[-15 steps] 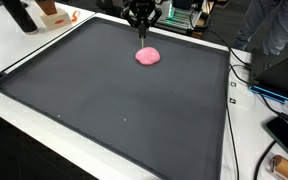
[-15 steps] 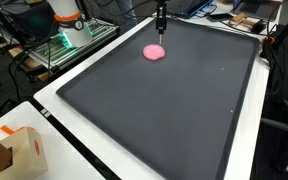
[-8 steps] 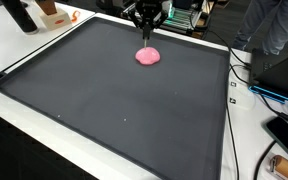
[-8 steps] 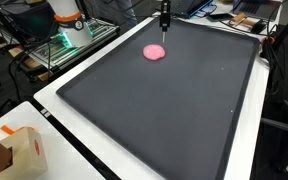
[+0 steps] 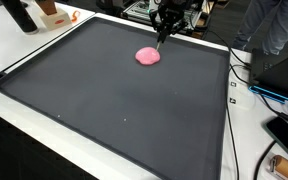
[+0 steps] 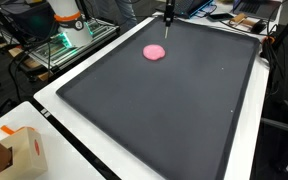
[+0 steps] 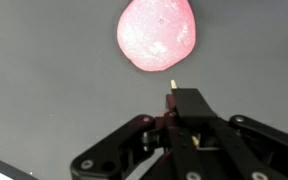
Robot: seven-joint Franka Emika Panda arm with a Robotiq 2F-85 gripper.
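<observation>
A pink, rounded blob [image 5: 147,56] [image 6: 155,52] lies on a large dark mat [image 5: 114,110] [image 6: 174,110] near its far edge. My gripper [image 5: 165,35] [image 6: 168,25] hangs just beside and behind the blob, above the mat. In the wrist view the blob [image 7: 156,33] fills the top of the frame, a short way ahead of the gripper [image 7: 174,92]. The black fingers are pressed together, and a thin pale stick tip [image 7: 172,81] pokes out between them, pointing toward the blob's edge without touching it.
The mat has a raised rim and rests on a white table [image 5: 44,40]. Cables [image 5: 246,75] and a phone [image 5: 286,132] lie along one side. A cardboard box [image 6: 19,150] stands at a table corner. A white robot base [image 6: 69,20] and a person [image 5: 274,25] are behind.
The gripper has shifted sideways from above the pink blob to a spot beside it, nearer the mat's far edge. The blob has not moved.
</observation>
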